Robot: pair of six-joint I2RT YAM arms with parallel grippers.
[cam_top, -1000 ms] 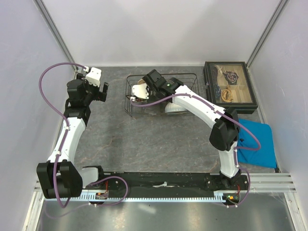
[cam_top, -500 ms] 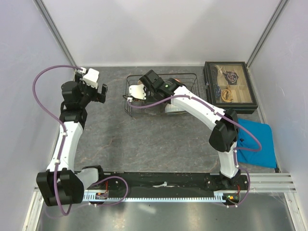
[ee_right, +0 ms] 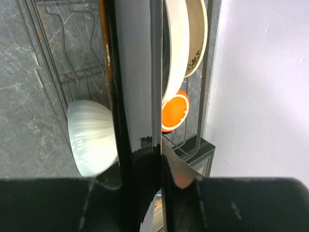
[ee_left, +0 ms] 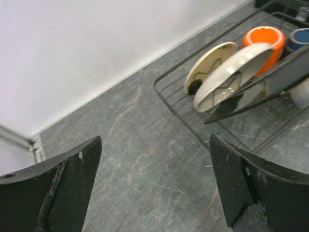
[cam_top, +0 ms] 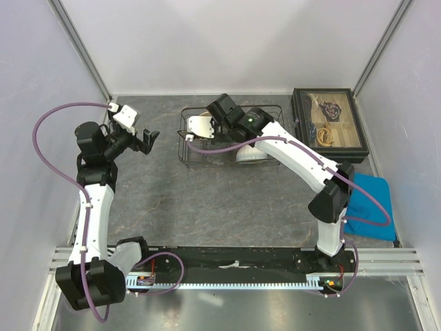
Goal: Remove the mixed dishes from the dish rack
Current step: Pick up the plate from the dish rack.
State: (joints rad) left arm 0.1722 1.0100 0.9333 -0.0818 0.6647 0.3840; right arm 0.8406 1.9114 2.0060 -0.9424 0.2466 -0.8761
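Observation:
The dark wire dish rack [cam_top: 274, 108] stands at the back middle of the table. In the left wrist view its rim [ee_left: 164, 89] holds a cream flower-pattern plate [ee_left: 208, 66], a round pale plate [ee_left: 231, 71], an orange cup [ee_left: 263, 38] and a dark blue mug [ee_left: 299, 37]. A white bowl [ee_right: 91, 137] lies upside down in the rack. My right gripper [ee_right: 159, 145] is shut on a flat glossy grey dish [ee_right: 133, 58], seen edge-on, over the rack's middle. My left gripper [cam_top: 148, 136] is open and empty above bare table left of the rack [ee_left: 154, 179].
A black glass-lidded box of trinkets [cam_top: 327, 124] stands right of the rack. A blue cloth [cam_top: 368, 203] lies at the right edge. White walls close in the back and both sides.
My left arm has risen and its open gripper has turned toward the rack. My right gripper has shifted slightly toward the back, still shut on the dish.

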